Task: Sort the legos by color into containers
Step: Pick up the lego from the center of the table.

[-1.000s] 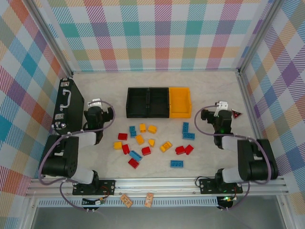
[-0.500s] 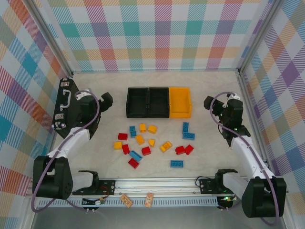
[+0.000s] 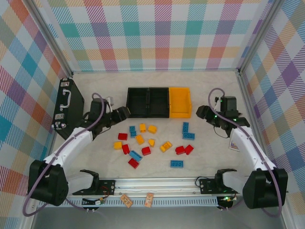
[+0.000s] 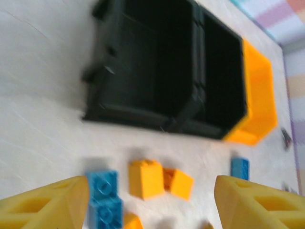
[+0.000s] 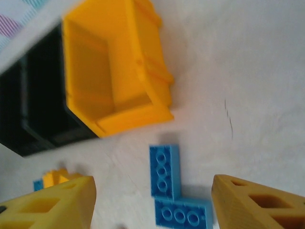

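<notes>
Red, yellow-orange and blue legos (image 3: 146, 150) lie scattered on the pale table in front of the containers. These are two black bins (image 3: 138, 102) and an orange-yellow bin (image 3: 180, 101) joined in a row. My left gripper (image 3: 124, 114) is open and empty, held above the table beside the left black bin; its wrist view shows its gripper (image 4: 150, 205) over a blue pair (image 4: 104, 196) and orange bricks (image 4: 146, 178). My right gripper (image 3: 201, 113) is open and empty, right of the orange bin; its gripper (image 5: 152, 205) frames two blue bricks (image 5: 165, 170) set in an L.
A black briefcase (image 3: 66, 102) lies along the left wall, behind the left arm. Metal frame posts and checkered walls close in the table on three sides. Two small tags (image 3: 126, 200) sit on the front rail.
Both arms unfolded from near their bases and reached inward. The left gripper swung right toward the black bin; the right gripper swung left toward the blue bricks. No brick moved.
</notes>
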Tool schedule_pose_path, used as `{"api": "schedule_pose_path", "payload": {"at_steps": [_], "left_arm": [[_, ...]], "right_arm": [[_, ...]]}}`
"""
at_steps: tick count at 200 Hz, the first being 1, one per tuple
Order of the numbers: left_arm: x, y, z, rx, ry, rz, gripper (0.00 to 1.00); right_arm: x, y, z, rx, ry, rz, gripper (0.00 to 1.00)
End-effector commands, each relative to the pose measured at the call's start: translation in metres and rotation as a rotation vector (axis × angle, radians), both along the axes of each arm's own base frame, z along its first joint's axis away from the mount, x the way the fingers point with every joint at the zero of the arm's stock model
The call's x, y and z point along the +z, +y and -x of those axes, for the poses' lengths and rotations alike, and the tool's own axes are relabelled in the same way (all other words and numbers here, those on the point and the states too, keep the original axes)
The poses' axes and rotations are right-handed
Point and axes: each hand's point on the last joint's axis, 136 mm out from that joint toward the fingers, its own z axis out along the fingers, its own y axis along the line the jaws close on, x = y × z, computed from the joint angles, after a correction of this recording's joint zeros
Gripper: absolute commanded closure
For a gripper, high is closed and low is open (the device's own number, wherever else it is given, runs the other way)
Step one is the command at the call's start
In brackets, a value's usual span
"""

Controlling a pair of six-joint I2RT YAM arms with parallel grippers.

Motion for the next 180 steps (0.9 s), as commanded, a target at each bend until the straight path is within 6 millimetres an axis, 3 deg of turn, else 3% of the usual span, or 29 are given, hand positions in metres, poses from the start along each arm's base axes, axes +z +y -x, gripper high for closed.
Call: {"api": "schedule_pose_path", "payload": {"at_steps": [1, 40, 123, 180], "left_arm": [[-0.009, -0.02, 0.031, -0.058, 0.041, -0.015, 0.31], [-0.029, -0.042, 0.054, -0.105, 0.062, -0.062, 0.31], [-0.038, -0.047, 0.058, -0.107, 0.08, -0.085, 0.31], [-0.043, -0.047, 0.059, -0.104, 0.093, -0.09, 0.31]], "right_arm": [[-0.025, 0.009, 0.015, 0.038, 0.121, 0.081, 0.34], [-0.06, 0.028, 0.008, 0.056, 0.221, 0.169, 0.32], [-0.1, 0.064, -0.02, 0.102, 0.317, 0.293, 0.34], [-0.116, 0.072, -0.019, 0.124, 0.351, 0.359, 0.52]]}}
